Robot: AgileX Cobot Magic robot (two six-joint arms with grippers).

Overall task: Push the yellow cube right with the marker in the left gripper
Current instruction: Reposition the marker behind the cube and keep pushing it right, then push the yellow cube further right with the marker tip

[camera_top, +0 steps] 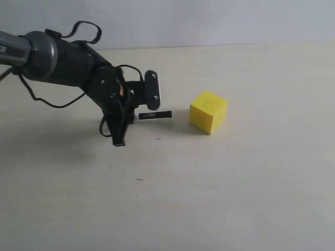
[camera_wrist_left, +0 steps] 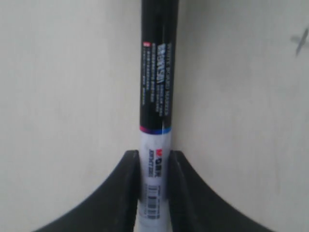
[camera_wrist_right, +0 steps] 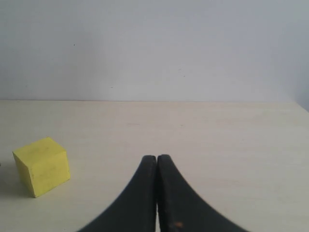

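Note:
The yellow cube (camera_top: 208, 111) sits on the pale table, right of centre in the exterior view. My left gripper (camera_top: 133, 116) is low over the table to the cube's left, shut on the marker (camera_top: 155, 115). The marker lies level and its black end points right at the cube, stopping a short gap from it. In the left wrist view the black fingers (camera_wrist_left: 129, 188) clamp the marker's (camera_wrist_left: 157, 87) white labelled barrel at my left gripper (camera_wrist_left: 153, 157). My right gripper (camera_wrist_right: 157, 158) is shut and holds nothing, with the yellow cube (camera_wrist_right: 42, 165) off to its side. It is out of the exterior view.
The pale wooden table (camera_top: 220, 188) ends at a grey wall (camera_top: 209, 21) at the back. Loose black cables (camera_top: 84, 29) loop off the left arm. A small dark mark (camera_top: 138, 180) lies on the tabletop in front.

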